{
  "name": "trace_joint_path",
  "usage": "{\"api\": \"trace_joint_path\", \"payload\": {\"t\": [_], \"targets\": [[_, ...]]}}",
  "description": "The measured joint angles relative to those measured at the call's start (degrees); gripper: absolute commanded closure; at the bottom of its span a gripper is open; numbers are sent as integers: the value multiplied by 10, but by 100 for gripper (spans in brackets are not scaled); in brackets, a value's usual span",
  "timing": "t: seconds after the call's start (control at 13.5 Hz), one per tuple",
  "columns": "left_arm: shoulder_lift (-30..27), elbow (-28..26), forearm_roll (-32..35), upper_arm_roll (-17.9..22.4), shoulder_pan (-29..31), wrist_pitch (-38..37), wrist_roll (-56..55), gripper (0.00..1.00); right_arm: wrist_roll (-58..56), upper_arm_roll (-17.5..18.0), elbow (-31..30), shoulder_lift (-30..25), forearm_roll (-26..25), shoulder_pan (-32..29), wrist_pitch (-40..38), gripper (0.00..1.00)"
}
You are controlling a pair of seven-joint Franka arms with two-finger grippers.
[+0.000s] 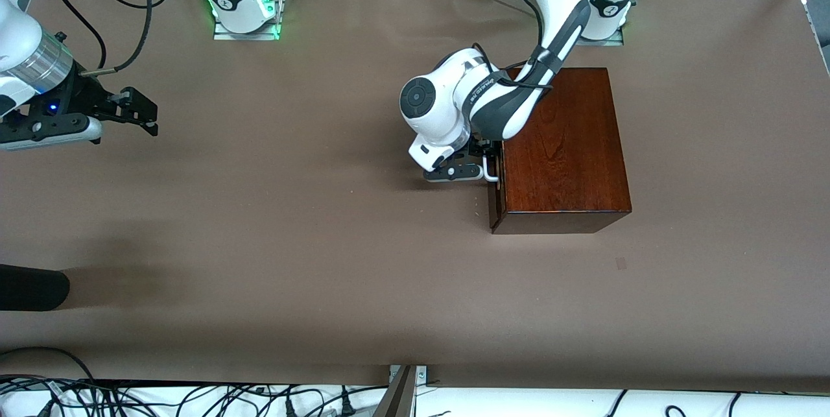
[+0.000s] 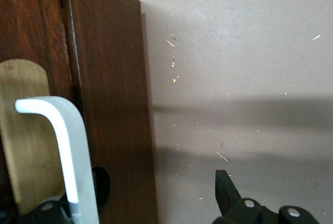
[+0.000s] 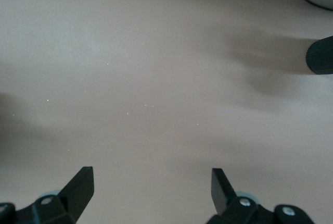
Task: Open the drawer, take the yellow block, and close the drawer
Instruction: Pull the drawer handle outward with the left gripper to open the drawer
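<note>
The drawer [image 1: 497, 200] of the dark reddish-brown wooden box [image 1: 564, 144] faces the right arm's end of the table, and its front [image 2: 112, 109] sits close against the box. My left gripper [image 1: 484, 162] is low in front of the drawer at its white loop handle [image 1: 491, 172]. It is open. The handle [image 2: 70, 151] stands inside the gap close to one side, and the other finger [image 2: 225, 187] is well clear over the table. My right gripper [image 1: 146, 112] [image 3: 151, 182] waits open over bare table at the right arm's end. The yellow block is hidden.
A black rounded object [image 1: 32, 288] [image 3: 320, 54] lies at the right arm's end, nearer the front camera than the right gripper. Cables [image 1: 194, 397] run along the table's near edge. The brown table cover [image 1: 292, 222] stretches between the two grippers.
</note>
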Motion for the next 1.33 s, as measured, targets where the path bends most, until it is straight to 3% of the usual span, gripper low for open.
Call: {"api": "trace_joint_path", "payload": {"t": [0.66,1.33], "targets": [[-1,1,0,9,-34,63,-12,0,0,-1,0,0,0,0,0,0],[4,12,-12,22,-54,75,-11,0,1,-2,0,0,0,0,0,0]]}}
